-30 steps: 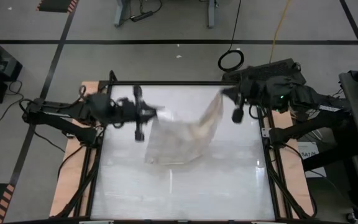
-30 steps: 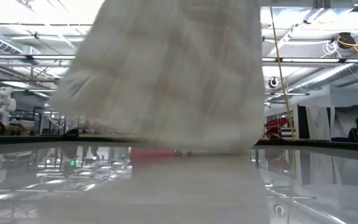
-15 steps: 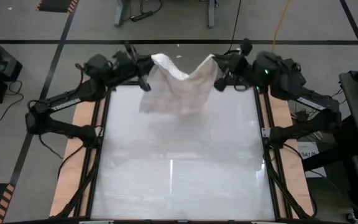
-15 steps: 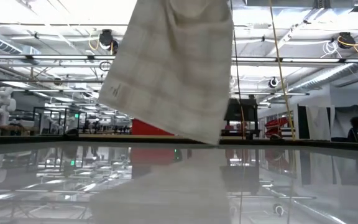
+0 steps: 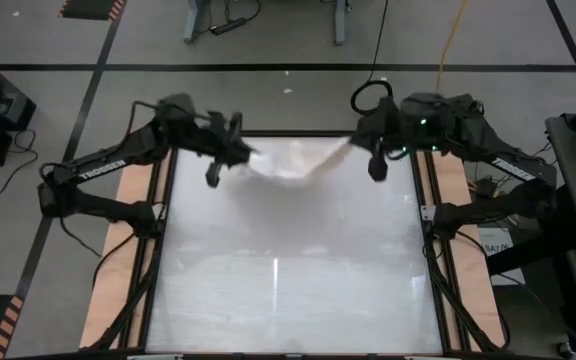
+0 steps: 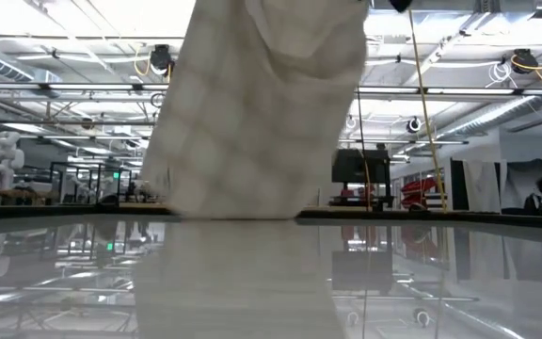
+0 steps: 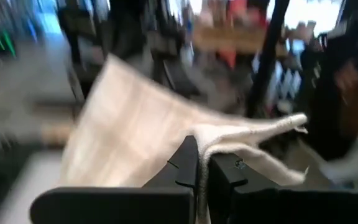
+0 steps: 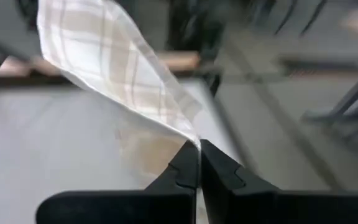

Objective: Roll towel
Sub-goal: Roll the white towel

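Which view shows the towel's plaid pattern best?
The right wrist view: the towel shows clear beige checks. The low view shows the checks fainter. The high view shows a pale strip; the left wrist view is blurred.

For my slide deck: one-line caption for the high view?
Left gripper and right gripper stretch the towel between them above the table's far edge.

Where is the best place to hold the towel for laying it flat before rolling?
By its two top corners, as now: the left gripper and right gripper are each shut on a corner of the towel, approaching from opposite sides. Thin cloth hangs flat between spread corners.
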Tool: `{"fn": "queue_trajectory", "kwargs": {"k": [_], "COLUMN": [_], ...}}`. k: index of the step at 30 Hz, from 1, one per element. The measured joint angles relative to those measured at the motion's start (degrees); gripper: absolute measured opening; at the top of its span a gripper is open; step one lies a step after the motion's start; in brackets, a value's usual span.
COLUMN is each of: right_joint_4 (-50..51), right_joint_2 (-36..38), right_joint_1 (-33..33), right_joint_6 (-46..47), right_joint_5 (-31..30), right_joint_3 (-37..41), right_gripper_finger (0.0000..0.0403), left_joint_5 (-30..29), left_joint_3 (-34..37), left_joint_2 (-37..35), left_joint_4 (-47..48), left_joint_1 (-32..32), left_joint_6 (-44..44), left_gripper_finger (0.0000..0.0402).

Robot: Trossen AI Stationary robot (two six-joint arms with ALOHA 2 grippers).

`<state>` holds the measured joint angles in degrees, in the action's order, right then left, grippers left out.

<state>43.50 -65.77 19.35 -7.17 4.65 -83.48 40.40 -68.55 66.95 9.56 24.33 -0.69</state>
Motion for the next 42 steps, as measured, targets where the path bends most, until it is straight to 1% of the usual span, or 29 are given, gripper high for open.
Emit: {"fn": "queue_trajectory", "kwargs": {"k": [2,4,7,9,16,21,26,31,36,42], "right_joint_4": [3.7,5.0,5.9,6.6,7.3,6.8,5.8,5.1,2.0,-1.2], "right_joint_2": [-0.4,-0.4,-0.4,-0.3,-0.2,-0.2,-0.2,-0.2,-0.2,-0.9], "right_joint_1": [-1.0,-1.9,-3.2,-3.8,-7.8,-11.8,-16.7,-21.0,-24.6,-29.7], "right_joint_6": [1.2,2.2,3.6,4.4,7.9,10.4,13.0,14.3,15.2,16.9], "right_joint_5": [0.3,0.3,0.8,2.3,6.0,8.4,9.2,9.1,9.0,8.5], "right_joint_3": [0.4,2.4,5.8,7.8,14.2,17.7,20.4,21.2,21.2,21.2], "right_gripper_finger": [0.0002,0.0002,0.0002,0.0002,0.0002,0.0002,0.0002,0.0002,0.0002,0.0002], "left_joint_5": [-1.9,-4.6,-7.2,-8.7,-17.0,-22.9,-33.0,-41.4,-48.8,-59.8], "left_joint_3": [0.0,0.1,1.3,1.7,2.5,2.5,2.5,2.5,2.5,2.5], "left_joint_2": [0.0,0.0,0.0,-0.1,-0.2,-0.2,0.9,3.2,6.7,11.9], "left_joint_4": [7.6,13.6,17.7,19.2,21.8,23.9,27.7,27.5,27.4,27.4], "left_joint_1": [-1.6,-3.4,-6.5,-8.8,-19.2,-26.9,-35.3,-43.2,-50.2,-57.8], "left_joint_6": [1.0,1.2,0.3,-1.6,-6.6,-11.3,-16.8,-22.0,-27.8,-34.8], "left_gripper_finger": [0.0013,0.0013,0.0013,0.0013,0.0013,0.0013,0.0013,0.0013,0.0013,0.0013]}}
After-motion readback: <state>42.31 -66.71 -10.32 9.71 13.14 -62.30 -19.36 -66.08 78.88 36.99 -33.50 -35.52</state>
